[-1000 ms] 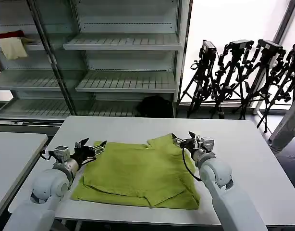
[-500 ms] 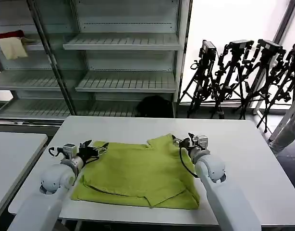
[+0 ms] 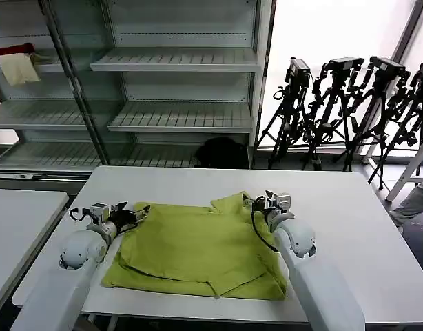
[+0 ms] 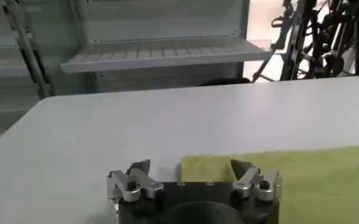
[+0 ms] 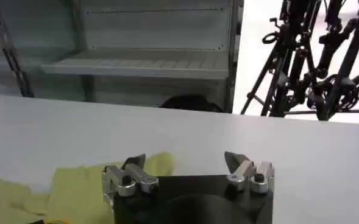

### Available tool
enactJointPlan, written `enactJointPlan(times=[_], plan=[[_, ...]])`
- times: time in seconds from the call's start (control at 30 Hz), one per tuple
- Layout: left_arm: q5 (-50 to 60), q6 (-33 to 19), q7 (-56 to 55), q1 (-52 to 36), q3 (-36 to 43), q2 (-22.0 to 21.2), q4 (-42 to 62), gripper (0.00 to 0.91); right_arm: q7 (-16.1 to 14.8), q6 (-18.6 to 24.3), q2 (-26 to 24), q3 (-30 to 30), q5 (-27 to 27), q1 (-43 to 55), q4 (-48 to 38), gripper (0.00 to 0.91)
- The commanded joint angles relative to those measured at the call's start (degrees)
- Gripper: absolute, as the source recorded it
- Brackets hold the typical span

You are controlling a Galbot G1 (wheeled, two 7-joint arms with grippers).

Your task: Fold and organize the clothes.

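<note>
Now | T-shirt (image 3: 198, 248) flat on table (image 3: 349, 207); both end effectors spread

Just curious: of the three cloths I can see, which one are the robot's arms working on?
The lime-green T-shirt spread on the white table; the red cloth and cream cloth lie on a shelf behind.

A white table (image 3: 349, 207) stands before grey shelves (image 3: 177, 65) holding red and cream cloths (image 3: 17, 61) far left, with black tripods (image 3: 349, 110) far right.
</note>
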Motion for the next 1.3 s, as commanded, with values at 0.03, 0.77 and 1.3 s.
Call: enactJointPlan(times=[0.03, 0.77, 1.3], plan=[[0.68, -0.02, 0.38, -0.84, 0.21, -0.17, 1.85, 0.695, 0.08, 0.02, 0.24, -0.03, -0.7, 0.24, -0.79, 0.907], [0.83, -0.08, 0.8, 0.25, 0.01, -0.57, 0.19, 0.524, -0.85, -0.03, 0.04, -2.0, -2.54, -0.85, -0.69, 0.06], [0.85, -0.05, 1.04, 1.27, -0.01, -0.73, -1.11, 0.01, -0.68, 0.09, 0.24, -1.81, -1.28, -1.06, 1.41, 0.0]])
